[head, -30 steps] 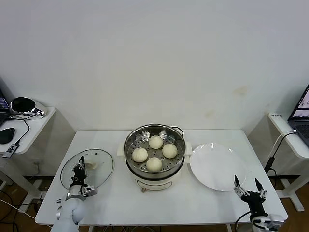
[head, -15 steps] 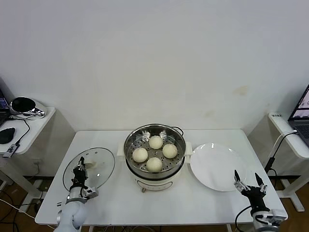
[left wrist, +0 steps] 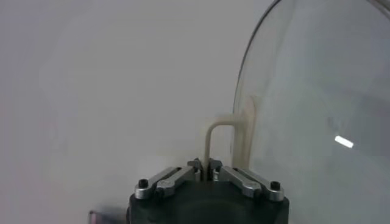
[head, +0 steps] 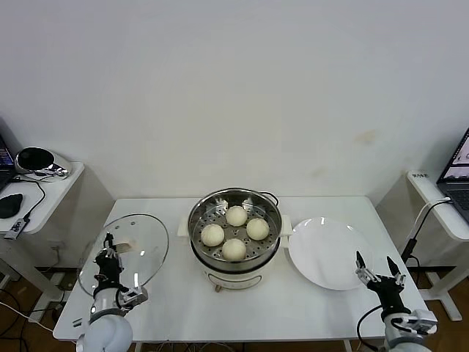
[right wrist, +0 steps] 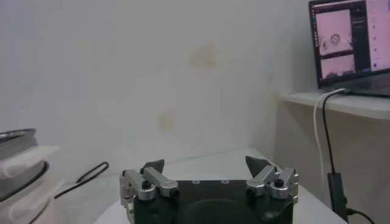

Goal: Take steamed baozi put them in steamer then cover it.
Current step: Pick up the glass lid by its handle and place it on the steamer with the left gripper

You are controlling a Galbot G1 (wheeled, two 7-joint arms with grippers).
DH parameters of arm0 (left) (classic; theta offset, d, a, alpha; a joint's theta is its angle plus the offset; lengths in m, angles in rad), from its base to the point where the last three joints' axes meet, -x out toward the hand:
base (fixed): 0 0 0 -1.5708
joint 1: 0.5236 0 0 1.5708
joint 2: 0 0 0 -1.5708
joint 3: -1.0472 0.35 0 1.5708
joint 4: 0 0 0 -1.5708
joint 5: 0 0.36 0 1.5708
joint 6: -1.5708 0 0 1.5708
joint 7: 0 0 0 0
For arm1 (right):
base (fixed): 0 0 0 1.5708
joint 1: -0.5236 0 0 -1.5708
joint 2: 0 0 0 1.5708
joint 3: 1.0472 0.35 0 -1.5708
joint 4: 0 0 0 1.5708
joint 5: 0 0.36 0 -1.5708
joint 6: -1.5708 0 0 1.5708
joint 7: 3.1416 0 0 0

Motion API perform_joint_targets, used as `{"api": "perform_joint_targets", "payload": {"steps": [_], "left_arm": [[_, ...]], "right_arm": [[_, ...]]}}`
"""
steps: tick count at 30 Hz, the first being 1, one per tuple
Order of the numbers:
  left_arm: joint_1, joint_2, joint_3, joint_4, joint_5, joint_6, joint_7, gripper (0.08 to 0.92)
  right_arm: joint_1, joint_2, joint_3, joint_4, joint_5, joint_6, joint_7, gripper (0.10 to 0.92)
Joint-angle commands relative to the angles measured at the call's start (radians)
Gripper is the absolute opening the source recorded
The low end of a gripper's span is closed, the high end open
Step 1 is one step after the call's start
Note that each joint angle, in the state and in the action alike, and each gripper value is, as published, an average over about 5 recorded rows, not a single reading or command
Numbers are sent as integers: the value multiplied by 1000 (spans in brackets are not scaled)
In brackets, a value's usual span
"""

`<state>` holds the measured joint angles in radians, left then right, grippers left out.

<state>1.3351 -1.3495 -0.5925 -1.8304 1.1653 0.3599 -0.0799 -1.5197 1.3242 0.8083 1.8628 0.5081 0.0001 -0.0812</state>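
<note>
A: Four buns, is that what I'm counting in there? Start me with the biggest thing, though.

B: The white table (head: 242, 312) is carrying everything. At its centre the steamer (head: 234, 264) is sitting: a shiny steel pot with a perforated tray, on a cream base with side handles. The four steamed baozi (head: 234, 249) are lying on that tray, smooth, round, cream-white, packed in a diamond and nearly touching.

A: And the pot is standing uncovered?

B: Yes. The glass lid (head: 143, 246) is hanging tilted over the table's left end, well apart from the steamer. The left gripper (head: 108, 253) is pinching the lid's cream handle.

A: Is the head view showing that grip clearly?

B: Only roughly. The left wrist view is giving it better: the fingers (left wrist: 196, 169) are pressing together on the thin cream handle loop (left wrist: 222, 137), with the glass (left wrist: 317, 109) curving away beside it.

A: The other side?

B: An empty white plate (head: 330, 253) is lying just right of the steamer. The right gripper (head: 379, 270) is hovering at the table's near right corner, fingers spread, holding nothing. Its wrist view is adding a laptop (right wrist: 350, 42) on a side desk, which the head view is barely catching.
</note>
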Motion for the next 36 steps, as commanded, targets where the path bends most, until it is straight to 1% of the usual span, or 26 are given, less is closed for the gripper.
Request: {"api": "perform_joint_targets", "payload": {"steps": [1, 3, 8, 12, 18, 25, 30, 36], "left_arm": [[28, -10, 61, -220, 117, 307, 77, 141], [10, -26, 87, -235, 156, 335, 113, 141], [-27, -33, 156, -304, 232, 378, 245, 141], [-89, -48, 211, -304, 255, 397, 305, 141], [-170, -41, 291, -248, 258, 417, 344, 141], [-242, -68, 381, -185, 250, 418, 365, 141], [-288, -107, 436, -140, 278, 418, 376, 141], [-380, -186, 493, -49, 351, 417, 409, 141]], "right_arm": [[1, 7, 3, 33, -30, -46, 12, 823], [-8, 10, 6, 43, -38, -51, 15, 823], [-40, 12, 20, 62, -42, -43, 15, 823], [-56, 19, 30, 72, -53, -39, 15, 823], [-71, 17, 27, 80, -88, -37, 15, 823], [-69, 33, 29, 77, -121, -30, 19, 823], [-65, 44, 27, 64, -149, -8, 20, 823], [-59, 65, 19, 56, -184, 7, 23, 823]]}}
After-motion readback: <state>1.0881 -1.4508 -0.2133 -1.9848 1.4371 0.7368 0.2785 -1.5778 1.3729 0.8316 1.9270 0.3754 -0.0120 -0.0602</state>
